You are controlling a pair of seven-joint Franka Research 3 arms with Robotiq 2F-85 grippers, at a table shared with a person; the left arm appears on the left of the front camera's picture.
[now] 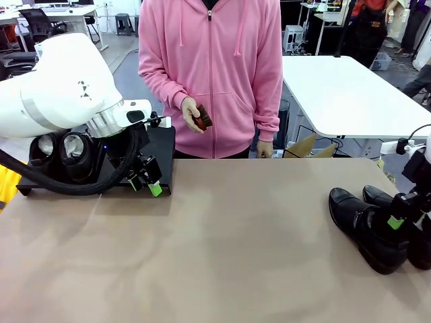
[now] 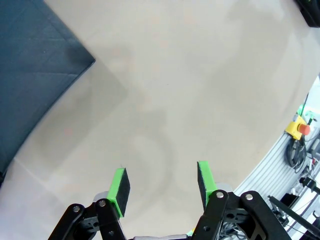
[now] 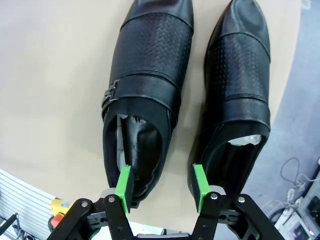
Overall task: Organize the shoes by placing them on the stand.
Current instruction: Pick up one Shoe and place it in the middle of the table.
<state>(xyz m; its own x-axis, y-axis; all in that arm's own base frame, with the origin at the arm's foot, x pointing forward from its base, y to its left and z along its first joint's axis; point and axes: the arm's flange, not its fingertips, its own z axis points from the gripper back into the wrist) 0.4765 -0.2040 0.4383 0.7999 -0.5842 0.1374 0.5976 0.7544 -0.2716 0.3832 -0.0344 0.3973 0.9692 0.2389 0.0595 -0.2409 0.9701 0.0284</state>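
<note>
Two glossy black shoes [image 1: 367, 229] [image 1: 412, 232] lie side by side at the table's right end. In the right wrist view, my right gripper [image 3: 162, 187] straddles the side wall at the heel of the buckled shoe [image 3: 145, 75]. One green pad [image 3: 124, 187] is inside that shoe's opening. The other pad [image 3: 200, 185] is between it and the second shoe [image 3: 240, 85], and the jaws still stand apart. Two more shoes [image 1: 44, 151] [image 1: 77, 155] sit on the black stand [image 1: 161, 145] at the left. My left gripper [image 1: 144, 183] hangs open and empty over the table by the stand's corner [image 2: 40, 75].
A person in a pink hoodie stands at the far side, holding a small reddish-brown object [image 1: 201, 119] in one hand. The left arm's black cable drapes in front of the stand. The brown tabletop [image 1: 236, 235] stretches between the stand and the loose shoes.
</note>
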